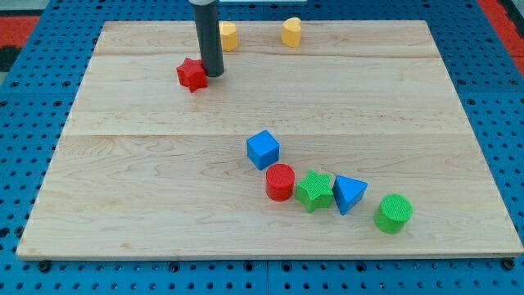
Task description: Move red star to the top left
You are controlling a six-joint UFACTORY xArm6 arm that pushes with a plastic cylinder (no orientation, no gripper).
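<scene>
Pushing was the step in hand: the small red star-shaped block (191, 74) lay in the upper left part of the pale wooden worktop (147, 205), short of the corner, with the dark rod's tip (214, 74) just at its right side, seemingly touching it. The next move, by judgement, called for a push toward the view's left and slightly up, kept centred on the star so that it would not spin away. No gripper existed on this arm, so nothing could be open, closed or holding; the tip only pressed sideways. Two yellow blocks (228, 35) (291, 31) sat at the top edge; well apart, lower right, lay a blue cube (263, 150), red cylinder (280, 182), green star (314, 191), blue triangular block (350, 194) and green cylinder (394, 213).
</scene>
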